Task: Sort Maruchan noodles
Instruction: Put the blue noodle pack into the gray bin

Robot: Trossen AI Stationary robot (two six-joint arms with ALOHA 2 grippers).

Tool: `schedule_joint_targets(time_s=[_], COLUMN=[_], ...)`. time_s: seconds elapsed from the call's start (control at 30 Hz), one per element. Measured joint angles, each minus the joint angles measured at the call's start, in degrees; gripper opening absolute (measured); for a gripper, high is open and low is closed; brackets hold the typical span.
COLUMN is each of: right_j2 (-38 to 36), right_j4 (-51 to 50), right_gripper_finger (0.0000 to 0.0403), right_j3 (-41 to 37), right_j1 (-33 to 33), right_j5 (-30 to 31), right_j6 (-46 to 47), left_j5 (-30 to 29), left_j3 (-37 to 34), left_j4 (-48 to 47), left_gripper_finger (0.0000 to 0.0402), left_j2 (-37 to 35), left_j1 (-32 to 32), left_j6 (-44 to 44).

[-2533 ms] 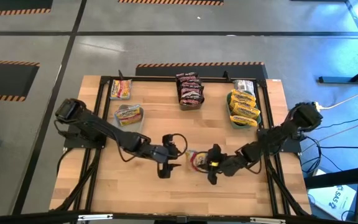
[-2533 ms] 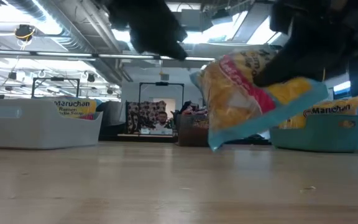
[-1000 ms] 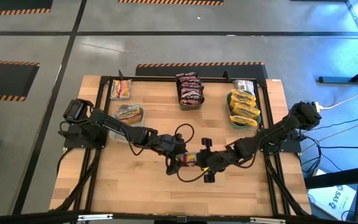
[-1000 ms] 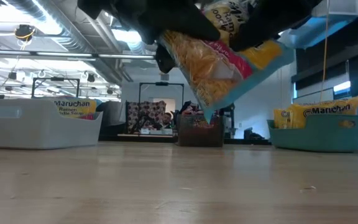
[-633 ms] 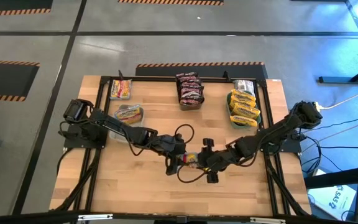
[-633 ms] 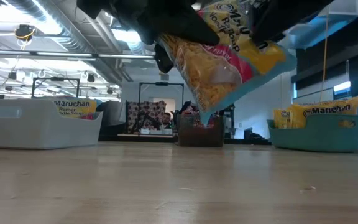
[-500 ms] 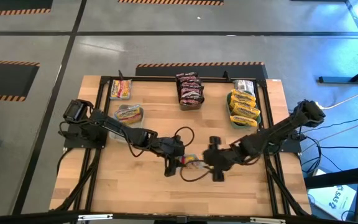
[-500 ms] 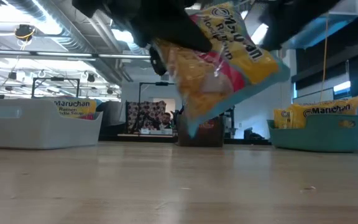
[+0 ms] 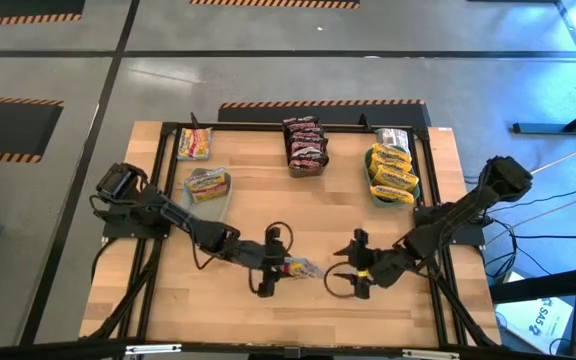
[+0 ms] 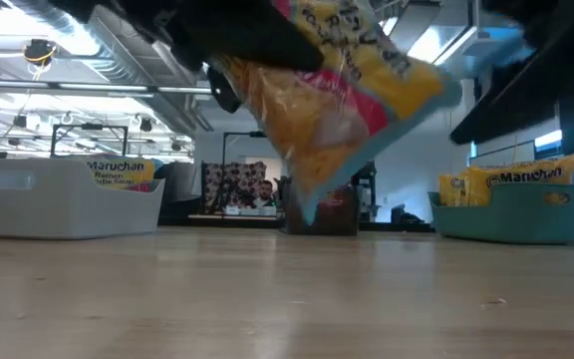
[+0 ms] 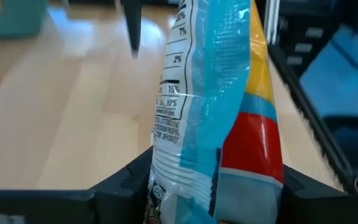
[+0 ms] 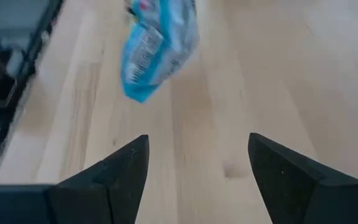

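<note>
A yellow, red and light-blue Maruchan packet (image 9: 301,268) hangs in the air over the middle of the table's near half, and the low view shows this packet (image 10: 337,90) well above the wood. My left gripper (image 9: 286,266) is shut on it. My right gripper (image 9: 352,272) stands open a short way toward the table's right, touching nothing; its wrist view shows the open gripper (image 12: 197,163) with the packet (image 12: 157,46) ahead of it. Other packets lie in the bins along the far edge. My left gripper pinches the packet between its two fingers (image 11: 132,180) at one end (image 11: 188,190), coming level from the table's left. The packet stands edge-on between them and reaches away from the gripper. It is lifted clear of the table and tilted.
Along the far edge stand a pale bin with yellow-red packets (image 9: 208,185), a dark bin of dark red packets (image 9: 305,145) and a teal bin of yellow packets (image 9: 392,172). One packet (image 9: 194,143) lies at the far left corner. Bare wood (image 9: 308,315) lies toward the near edge.
Both grippers met at the packet a second ago. My right gripper has let go and drawn back toward the table's right edge. My left gripper keeps the packet and has shifted slightly toward the left and near edge; the packet has tipped and stays lifted.
</note>
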Motion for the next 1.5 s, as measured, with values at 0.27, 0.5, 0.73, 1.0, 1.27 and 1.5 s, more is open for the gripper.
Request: schedule_joint_targets(time_s=[0.27,0.5,0.73,1.0,1.27,1.5], right_j2=[0.34,1.90,5.87,10.70,11.03,11.03], right_j4=[30.10,44.01,55.54,56.58,56.29,56.93], right_gripper_finger=[0.0257,0.0257,0.0257,0.0257,0.0257,0.0244], right_j3=[-12.19,-12.63,-12.12,-5.35,-1.35,-1.16], right_j1=[-0.43,-0.49,-3.53,-6.98,-8.21,-9.85], right_j5=[7.81,9.39,7.66,0.69,-0.15,0.50], right_j6=[-1.13,-10.09,-16.14,-23.33,-28.28,-27.57], left_j5=[-8.82,-12.93,-13.41,-14.72,-13.99,-13.03], left_j3=[-10.53,-13.85,-13.88,-13.69,-13.61,-13.61], left_j4=[28.69,42.48,46.45,51.17,54.21,55.29], left_gripper_finger=[0.0175,0.0175,0.0175,0.0175,0.0175,0.0180], left_j2=[-0.17,-0.21,-0.21,-0.21,-0.21,-0.21], left_j1=[-2.18,-1.85,-1.58,-1.30,-1.28,-1.23], left_j6=[3.81,7.79,9.60,12.88,13.95,14.71])
